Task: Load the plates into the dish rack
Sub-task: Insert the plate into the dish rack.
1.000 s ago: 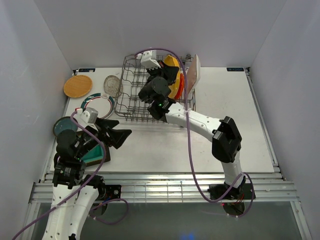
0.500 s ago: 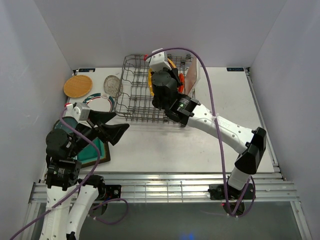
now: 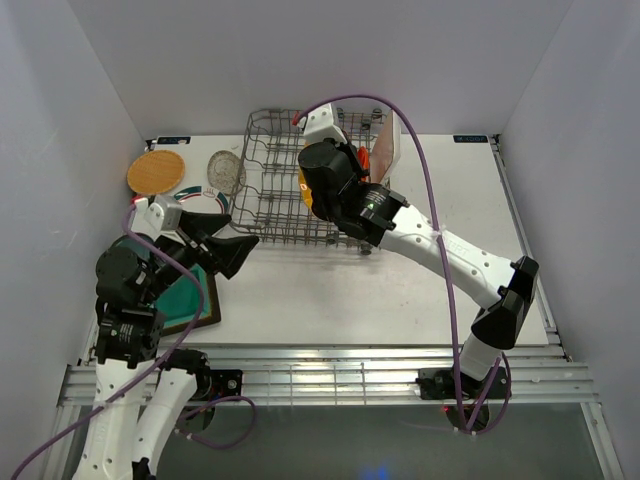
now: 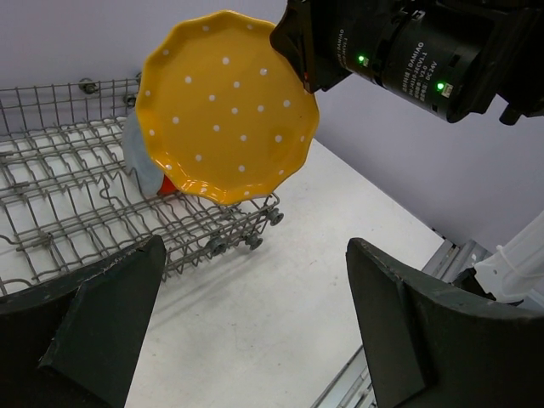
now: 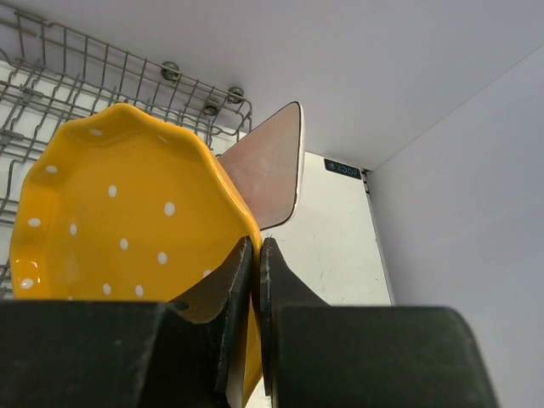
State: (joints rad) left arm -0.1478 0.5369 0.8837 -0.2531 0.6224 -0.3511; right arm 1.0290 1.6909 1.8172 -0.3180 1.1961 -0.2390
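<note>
My right gripper (image 5: 257,242) is shut on the rim of the yellow scalloped plate (image 5: 127,229), which has white dots. It holds the plate upright over the right part of the grey wire dish rack (image 3: 268,195). From the left wrist view the yellow plate (image 4: 225,106) hangs just above the rack's tines (image 4: 85,195). A pale grey plate (image 4: 138,157) and an orange-red one (image 4: 170,184) stand behind it. My left gripper (image 4: 255,246) is open and empty over bare table, left of the rack's near corner (image 3: 235,250).
A wooden plate (image 3: 156,171), a clear glass plate (image 3: 226,170) and a white green-rimmed plate (image 3: 200,205) lie left of the rack. A square teal plate (image 3: 192,300) sits under my left arm. A pale rectangular plate (image 5: 268,174) stands at the rack's right end.
My right gripper has turned, keeping the yellow plate over the rack. My left arm has risen a little, gripper still open.
</note>
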